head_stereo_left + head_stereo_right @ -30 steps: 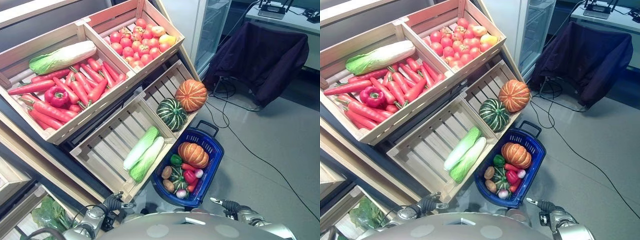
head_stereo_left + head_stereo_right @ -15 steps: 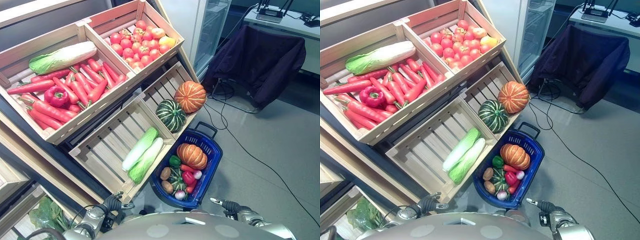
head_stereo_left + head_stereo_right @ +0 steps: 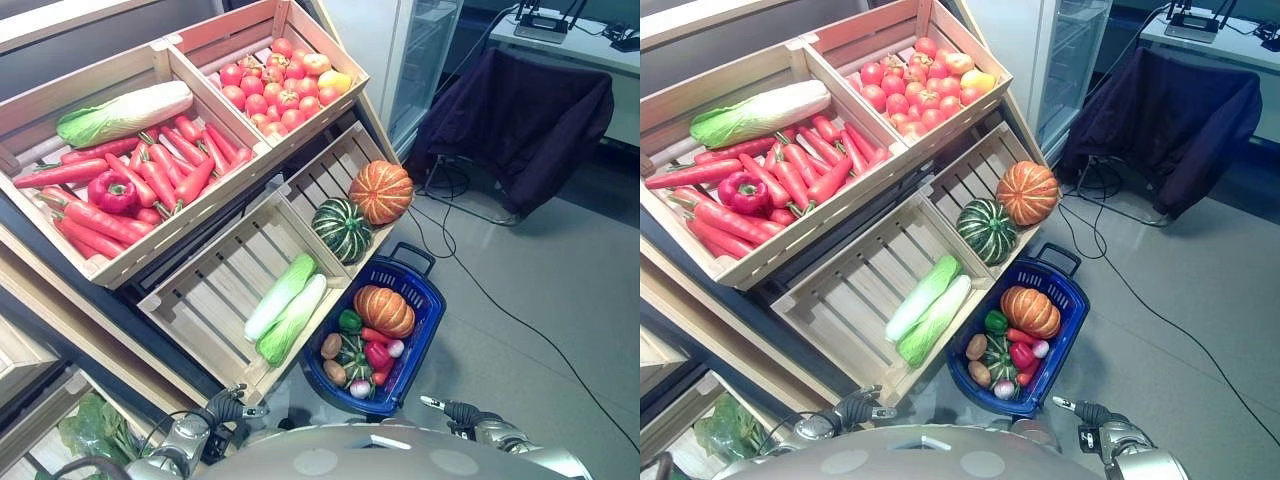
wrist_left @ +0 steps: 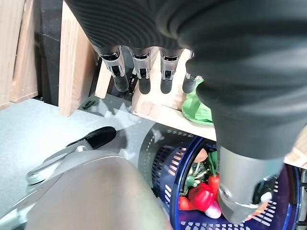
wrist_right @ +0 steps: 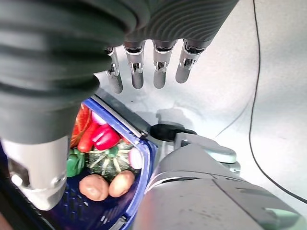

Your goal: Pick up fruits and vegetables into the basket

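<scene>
A blue basket (image 3: 432,310) stands on the floor below the wooden crates. It holds an orange pumpkin (image 3: 384,310), a green pepper (image 3: 350,321), a red pepper (image 3: 379,354), potatoes (image 3: 332,346), a small green squash (image 3: 353,352) and a radish (image 3: 361,388). My left hand (image 4: 140,67) hangs above the floor beside the basket (image 4: 168,163), fingers straight and empty. My right hand (image 5: 160,67) hangs on the basket's (image 5: 144,143) other side, fingers straight, holding nothing.
The lower crates hold a striped green pumpkin (image 3: 343,229), an orange pumpkin (image 3: 381,192) and two cabbages (image 3: 284,306). The upper crates hold carrots (image 3: 150,185), a red pepper (image 3: 113,191), a napa cabbage (image 3: 125,113) and tomatoes (image 3: 280,85). A cloth-draped chair (image 3: 520,105) stands at the right.
The head views have shifted a little between the earlier frames and now. The crates, the basket and its contents lie as before.
</scene>
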### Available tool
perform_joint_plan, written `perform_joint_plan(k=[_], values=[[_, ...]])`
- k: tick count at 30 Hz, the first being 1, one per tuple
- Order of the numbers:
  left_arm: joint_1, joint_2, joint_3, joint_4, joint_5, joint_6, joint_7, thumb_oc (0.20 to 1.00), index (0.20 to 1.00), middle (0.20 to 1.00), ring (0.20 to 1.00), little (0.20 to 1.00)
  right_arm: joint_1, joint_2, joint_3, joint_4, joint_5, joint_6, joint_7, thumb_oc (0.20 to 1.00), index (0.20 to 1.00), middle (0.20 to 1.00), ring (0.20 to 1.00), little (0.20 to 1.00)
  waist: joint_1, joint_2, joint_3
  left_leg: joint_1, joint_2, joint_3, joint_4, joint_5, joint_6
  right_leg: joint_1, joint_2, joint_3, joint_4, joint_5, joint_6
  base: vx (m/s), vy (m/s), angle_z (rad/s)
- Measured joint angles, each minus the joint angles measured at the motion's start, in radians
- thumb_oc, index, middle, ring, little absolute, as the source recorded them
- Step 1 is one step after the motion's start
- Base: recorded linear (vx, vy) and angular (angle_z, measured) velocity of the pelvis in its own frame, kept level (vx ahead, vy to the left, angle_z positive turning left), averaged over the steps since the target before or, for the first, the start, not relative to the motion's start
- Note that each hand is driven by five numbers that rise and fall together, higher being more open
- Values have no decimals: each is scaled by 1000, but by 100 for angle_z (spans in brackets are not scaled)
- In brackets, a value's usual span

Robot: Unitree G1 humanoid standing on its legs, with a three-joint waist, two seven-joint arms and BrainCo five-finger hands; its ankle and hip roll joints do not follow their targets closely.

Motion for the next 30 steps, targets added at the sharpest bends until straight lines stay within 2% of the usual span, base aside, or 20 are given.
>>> perform_joint_plan(k=[4,8,11,13,16,20,22,25,26,28,30], values=[[-15,1,-1,-2,-50,-1,9,1000,1000,1000,1000,1000,-22,-2,28,0,14,2,-5,1000,1000,1000,1000,1000,2,13,40,-66,-3,-2,4,18,-8,-68,-1,0,0,14,-2,-268,6,1],[-93,-2,1,-7,-104,-2,28,1000,1000,1000,1000,1000,-103,-2,39,-4,44,1,-28,1000,1000,1000,1000,1000,0,26,150,-144,-5,-14,5,51,-11,-142,-2,-1,4,49,-13,-145,-17,5],[-135,-5,2,-25,-132,-21,45,1000,1000,1000,1000,1000,-152,-5,39,-9,65,-1,-51,1000,1000,1000,1000,1000,-2,51,234,-186,-2,-32,5,66,-14,-173,0,-19,5,54,-15,-135,-8,16],[-142,-7,1,-34,-160,-33,46,1000,1000,1000,1000,1000,-174,-6,40,-11,77,0,-60,1000,1000,1000,1000,1000,-1,56,254,-206,-1,-37,5,69,-16,-192,1,-25,4,54,-15,-126,29,8],[-177,-7,1,-49,-217,-69,45,1000,1000,1000,1000,1000,-221,-21,41,-27,98,0,-62,1000,1000,1000,1000,1000,0,55,313,-225,-4,-37,5,77,-18,-210,0,-24,5,60,-16,-103,38,2],[-215,-4,0,-108,-278,-109,46,1000,1000,1000,1000,1000,-257,-43,45,-35,114,-2,-62,1000,1000,1000,1000,1000,7,53,352,-244,-7,-38,6,77,-18,-228,-3,-24,6,60,-16,-73,10,2],[-264,-2,1,-138,-315,-131,49,1000,1000,1000,1000,1000,-285,-57,48,-34,131,-4,-62,1000,1000,1000,1000,1000,10,52,399,-253,-13,-39,21,75,-18,-228,-2,-25,6,65,-20,-66,-3,4],[-327,9,1,-184,-348,-145,62,1000,1000,1000,1000,1000,-326,-61,65,-37,138,-7,-63,1000,1000,1000,1000,1000,8,49,439,-284,-16,-43,43,71,-19,-249,-1,-27,18,66,-20,-135,-36,5],[-334,16,-3,-203,-360,-151,69,1000,1000,1000,1000,1000,-338,-61,76,-35,149,-6,-65,1000,1000,1000,1000,1000,8,46,446,-313,-15,-47,73,60,-19,-276,-3,-24,43,62,-18,-123,-33,10],[-430,46,-10,-262,-390,-177,98,1000,1000,1000,1000,1000,-395,-61,78,-38,171,-6,-74,1000,1000,1000,1000,1000,15,42,501,-385,-18,-55,146,44,-22,-332,-3,-2,94,53,-18,-143,-37,13],[-476,66,-20,-324,-405,-194,135,1000,1000,1000,1000,1000,-424,-59,77,-38,189,-7,-89,1000,1000,1000,1000,1000,22,39,505,-458,-19,-62,202,34,-24,-405,-7,8,159,32,-22,-66,-22,9]])
